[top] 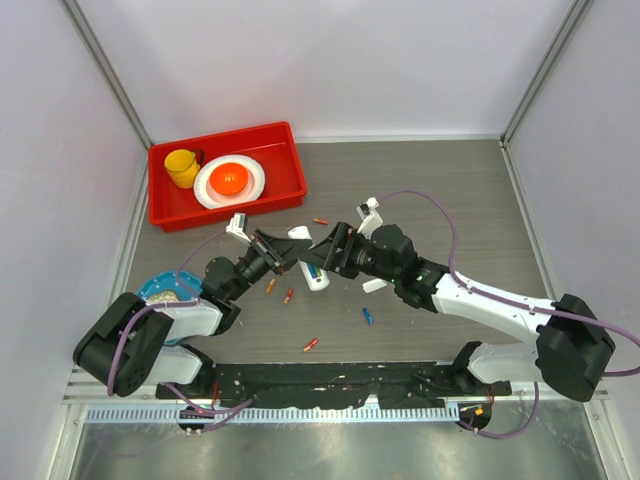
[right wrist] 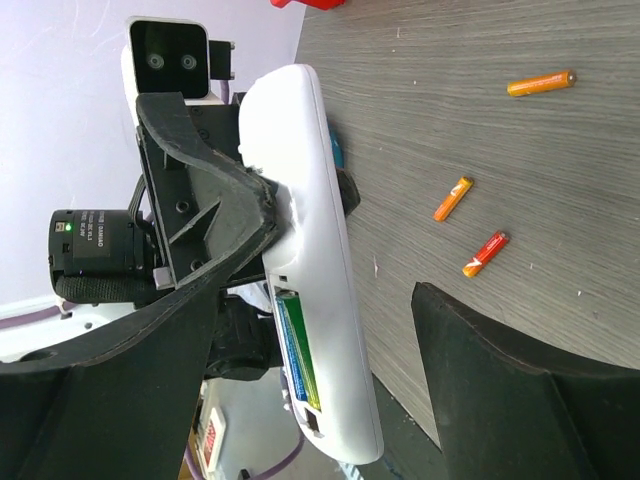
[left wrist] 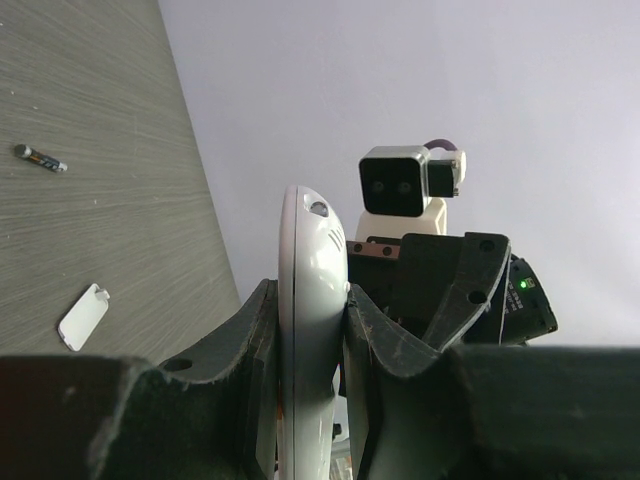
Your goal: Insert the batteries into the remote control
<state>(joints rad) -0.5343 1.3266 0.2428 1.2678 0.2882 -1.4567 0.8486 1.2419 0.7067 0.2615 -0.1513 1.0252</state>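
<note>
The white remote control [left wrist: 312,250] stands on edge between the jaws of my left gripper [left wrist: 310,310], which is shut on it. In the top view the remote control [top: 316,278] hangs over the table's middle, held by the left gripper [top: 290,250]. My right gripper [top: 335,250] faces it, open. In the right wrist view the remote control [right wrist: 310,200] lies between that gripper's [right wrist: 350,255] spread fingers, its back slot showing a green and blue battery [right wrist: 298,350]. Loose batteries lie on the table: orange [right wrist: 540,83], orange [right wrist: 453,198], red [right wrist: 486,254], blue [top: 367,316].
A short white cover piece [top: 375,285] lies right of the grippers, seen too as the cover piece [left wrist: 83,316] in the left wrist view. A red bin [top: 285,150] at the back left holds a yellow cup [top: 182,167] and a white plate [top: 250,185]. Another battery [top: 311,344] lies near the front.
</note>
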